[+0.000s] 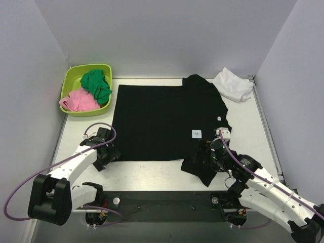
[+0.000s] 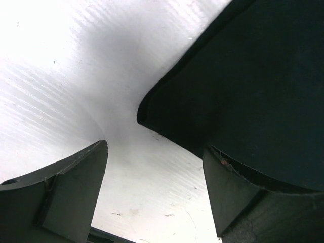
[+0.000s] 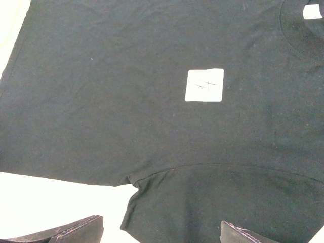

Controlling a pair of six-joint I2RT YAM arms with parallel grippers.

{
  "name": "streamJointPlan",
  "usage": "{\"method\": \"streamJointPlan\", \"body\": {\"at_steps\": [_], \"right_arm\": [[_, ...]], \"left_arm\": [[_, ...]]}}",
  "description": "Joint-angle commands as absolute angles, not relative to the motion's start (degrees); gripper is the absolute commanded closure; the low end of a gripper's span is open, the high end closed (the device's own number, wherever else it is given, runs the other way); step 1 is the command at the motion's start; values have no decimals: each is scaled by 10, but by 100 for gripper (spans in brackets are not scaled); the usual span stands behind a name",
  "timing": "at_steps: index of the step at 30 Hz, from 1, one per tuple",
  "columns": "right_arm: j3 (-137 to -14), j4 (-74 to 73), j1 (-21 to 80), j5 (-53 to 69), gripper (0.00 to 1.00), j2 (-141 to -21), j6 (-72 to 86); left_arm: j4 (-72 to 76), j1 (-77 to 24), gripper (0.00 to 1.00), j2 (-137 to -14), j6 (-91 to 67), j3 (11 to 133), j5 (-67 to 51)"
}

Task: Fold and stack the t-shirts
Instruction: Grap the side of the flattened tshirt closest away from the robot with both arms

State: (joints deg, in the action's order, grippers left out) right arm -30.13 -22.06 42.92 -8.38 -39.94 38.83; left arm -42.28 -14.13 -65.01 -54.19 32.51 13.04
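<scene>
Left gripper [image 2: 154, 147] spread wide astride hem corner of black t-shirt [image 1: 152, 121], gripping nothing; right gripper [image 3: 161, 225] gaping empty over sleeve; cloth flat on table [image 1: 147, 174]; risk of shallow bite slipping, fold going crooked

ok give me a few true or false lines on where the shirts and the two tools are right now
1. The black t-shirt lies spread out on the table. True.
2. The white t-shirt sits folded on top of the black one. False: it lies bunched up at the far right corner.
3. The lime-green tub holds green cloth and pink cloth. True.
4. The right tool is shut on the black t-shirt. False: its jaws stand open and hold nothing.
5. The left tool is open at the black t-shirt's near left corner. True.
</scene>
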Motion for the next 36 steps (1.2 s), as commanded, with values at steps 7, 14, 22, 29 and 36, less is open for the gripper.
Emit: {"method": "streamJointPlan", "body": {"at_steps": [7,14,22,29,36], "right_arm": [[-280,-222,436,-107,0,-370,396],[-271,-223,437,-109,0,-365,398],[-272,-217,438,-107,0,-376,400],[-266,-217,439,-108,0,-376,401],[-263,-232,439,-112,0,-382,403]], "left_arm": [[-353,-125,27,-700,-562,324,148],[-325,-120,28,-729,-560,330,149],[-311,-117,30,-756,-558,338,144],[-301,-114,50,-755,-556,328,143],[-298,-113,100,-739,-552,323,137]]}}
